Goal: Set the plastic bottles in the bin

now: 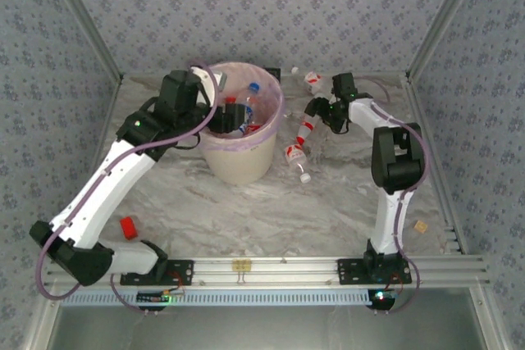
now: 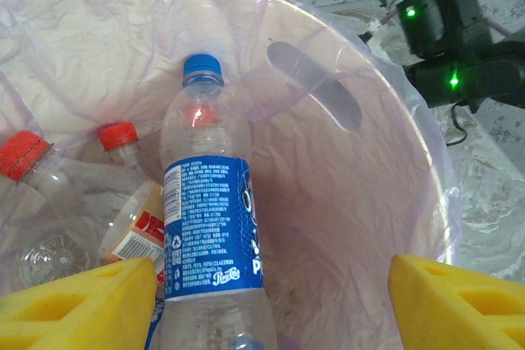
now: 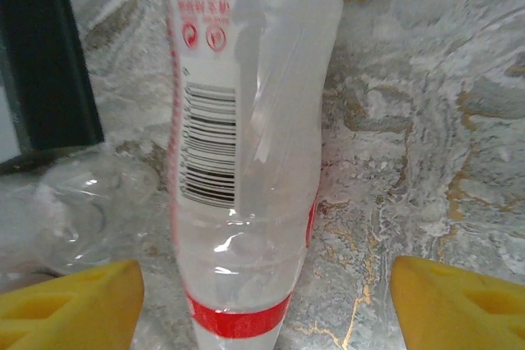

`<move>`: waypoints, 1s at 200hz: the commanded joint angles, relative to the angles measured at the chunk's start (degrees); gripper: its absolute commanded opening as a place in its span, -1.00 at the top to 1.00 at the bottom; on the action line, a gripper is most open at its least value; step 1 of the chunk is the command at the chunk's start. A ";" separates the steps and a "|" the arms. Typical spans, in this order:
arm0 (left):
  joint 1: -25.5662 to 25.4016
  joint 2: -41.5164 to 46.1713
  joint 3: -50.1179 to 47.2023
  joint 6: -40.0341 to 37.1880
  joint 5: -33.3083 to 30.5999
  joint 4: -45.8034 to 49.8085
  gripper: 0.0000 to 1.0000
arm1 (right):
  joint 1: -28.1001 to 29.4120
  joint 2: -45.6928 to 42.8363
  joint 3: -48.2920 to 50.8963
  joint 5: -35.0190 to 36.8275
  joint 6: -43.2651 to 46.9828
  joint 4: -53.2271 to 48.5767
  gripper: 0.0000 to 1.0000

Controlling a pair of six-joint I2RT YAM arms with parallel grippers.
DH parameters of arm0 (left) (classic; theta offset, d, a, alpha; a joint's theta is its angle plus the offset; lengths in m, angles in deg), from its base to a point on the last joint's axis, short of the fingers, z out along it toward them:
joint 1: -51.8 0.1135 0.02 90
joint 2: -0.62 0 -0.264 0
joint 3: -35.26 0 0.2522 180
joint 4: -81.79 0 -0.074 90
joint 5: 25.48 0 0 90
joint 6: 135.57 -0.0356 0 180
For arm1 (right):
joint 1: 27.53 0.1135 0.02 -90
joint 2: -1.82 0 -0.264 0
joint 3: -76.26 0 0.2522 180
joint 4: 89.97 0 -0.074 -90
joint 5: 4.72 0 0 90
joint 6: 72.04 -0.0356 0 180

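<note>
The cream bin (image 1: pixel 239 161), lined with a pink bag, stands at the middle back of the table. My left gripper (image 1: pixel 227 114) hangs open over it. In the left wrist view a blue-capped, blue-labelled plastic bottle (image 2: pixel 210 231) leans inside the bin (image 2: pixel 353 211), beside my left yellow fingertip (image 2: pixel 82 301) and well clear of the other. Red-capped bottles (image 2: pixel 121 141) lie below it. My right gripper (image 1: pixel 315 112) is open astride a red-and-white-labelled bottle (image 3: pixel 246 161) lying on the marble table; neither pad touches it.
Another clear bottle (image 1: pixel 297 160) lies right of the bin, and one more (image 1: pixel 313 79) sits near the back edge. A red block (image 1: pixel 128 227) rests by my left arm, a small tan piece (image 1: pixel 421 225) at the right. Metal frame posts edge the table.
</note>
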 commanded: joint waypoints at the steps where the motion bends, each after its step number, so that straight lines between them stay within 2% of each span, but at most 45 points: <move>1: -0.16 2.15 -2.02 1.49 1.28 -1.86 -0.50 | 1.44 2.56 -3.44 0.64 -0.33 -1.31 -0.64; 61: -0.17 3.93 -4.30 1.75 0.85 -3.14 -0.51 | 2.18 5.42 -4.37 0.93 -1.56 -1.76 -0.48; 118: -0.15 4.74 -5.19 2.28 1.27 -3.73 -0.51 | 1.35 2.45 -1.10 1.65 -1.25 -1.63 -0.07; 171: 0.04 3.64 -5.01 3.59 3.60 -6.56 -0.52 | -2.64 -7.13 1.17 -1.03 7.46 -7.23 0.03; 200: 0.17 2.61 -2.69 7.77 8.21 -10.97 -0.55 | -6.30 -15.97 2.09 -10.33 19.53 -14.38 0.04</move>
